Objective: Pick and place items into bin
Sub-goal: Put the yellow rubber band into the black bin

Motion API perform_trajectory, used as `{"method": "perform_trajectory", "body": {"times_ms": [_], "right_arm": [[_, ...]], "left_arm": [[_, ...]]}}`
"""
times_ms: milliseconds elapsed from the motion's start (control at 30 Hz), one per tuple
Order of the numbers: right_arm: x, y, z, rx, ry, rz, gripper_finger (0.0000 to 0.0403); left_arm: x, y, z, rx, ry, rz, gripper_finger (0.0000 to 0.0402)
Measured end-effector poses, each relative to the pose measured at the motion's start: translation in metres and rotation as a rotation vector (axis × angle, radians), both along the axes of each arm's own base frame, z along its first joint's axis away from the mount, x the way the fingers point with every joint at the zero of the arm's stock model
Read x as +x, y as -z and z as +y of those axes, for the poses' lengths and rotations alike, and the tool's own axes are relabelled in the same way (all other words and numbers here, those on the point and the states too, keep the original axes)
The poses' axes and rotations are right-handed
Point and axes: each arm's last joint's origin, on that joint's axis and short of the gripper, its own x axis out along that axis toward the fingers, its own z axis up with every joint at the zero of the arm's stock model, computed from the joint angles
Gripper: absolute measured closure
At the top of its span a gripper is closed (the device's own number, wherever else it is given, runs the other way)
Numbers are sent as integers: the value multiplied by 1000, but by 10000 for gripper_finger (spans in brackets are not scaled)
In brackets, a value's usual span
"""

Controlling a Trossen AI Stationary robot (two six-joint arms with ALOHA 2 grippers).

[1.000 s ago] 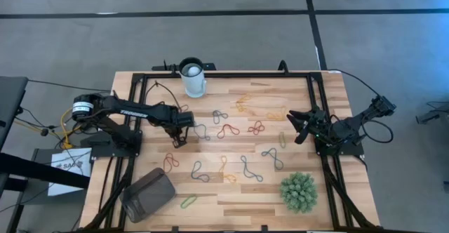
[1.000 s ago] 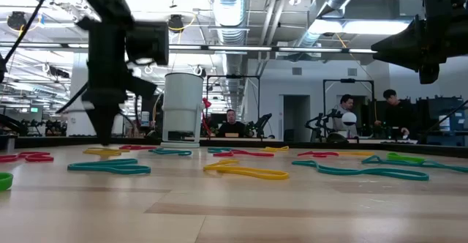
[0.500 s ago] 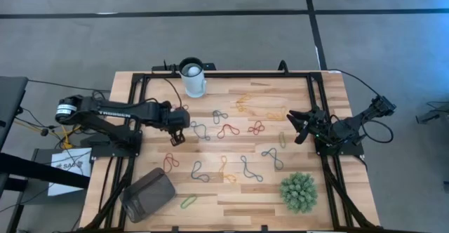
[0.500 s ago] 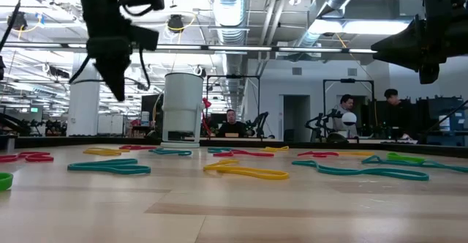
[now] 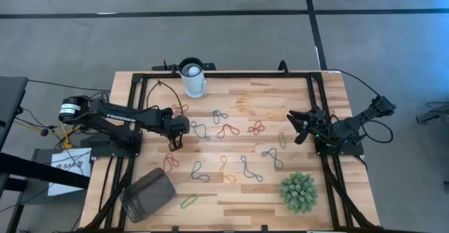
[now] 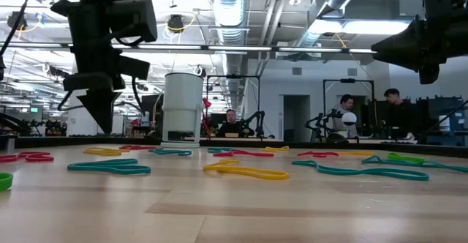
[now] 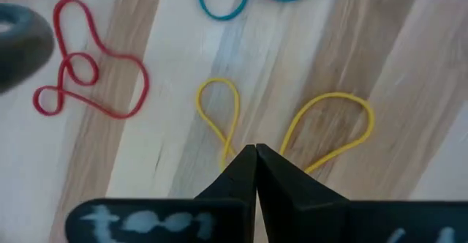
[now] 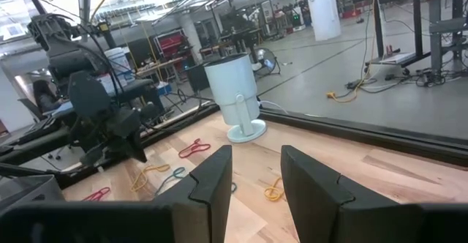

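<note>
From above, the left claw (image 5: 175, 140) hangs over the left part of the light wooden slatted tabletop (image 5: 231, 191), white lettering on its dark forearm too small to read; the small looped bands of red, blue, yellow and green (image 5: 226, 129) lie scattered across the middle, and the brownish-grey rounded rectangular bin (image 5: 147, 194) sits at the near left corner, well apart from the white cylindrical cup (image 5: 193, 78) at the far edge and the spiky green plant ball (image 5: 299, 192) at the near right. The right claw (image 5: 300, 126) waits over the right side. From tabletop height, the left claw (image 6: 99, 118) hangs clear of the wood, fingers pressed to a point. Its wrist camera shows the fingertips (image 7: 241, 171) together, empty, above a yellow band (image 7: 292, 137) on the table whose two loops fan out beyond them, beside a red band (image 7: 88, 78). The right wrist camera shows its fingers (image 8: 212, 177) spread apart.
</note>
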Motion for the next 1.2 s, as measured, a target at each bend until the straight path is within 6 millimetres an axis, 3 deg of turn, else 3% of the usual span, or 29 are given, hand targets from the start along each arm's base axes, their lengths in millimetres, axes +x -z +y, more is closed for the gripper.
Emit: {"method": "perform_trajectory", "body": {"times_ms": [367, 500, 767, 867, 1200], "right_arm": [[0, 0, 0, -1, 0, 2, 290], [0, 0, 0, -1, 0, 2, 290], [0, 0, 0, -3, 0, 5, 290], [0, 1, 0, -3, 0, 5, 290], [0, 1, 0, -3, -1, 6, 290]], "left_arm": [[6, 15, 4, -25, 27, 67, 390], [7, 23, 8, -39, 38, 110, 361], [3, 19, 19, 61, -1, 122, 297], [4, 19, 23, 11, -14, 105, 282], [-6, 39, 28, -80, -22, 22, 276]]}}
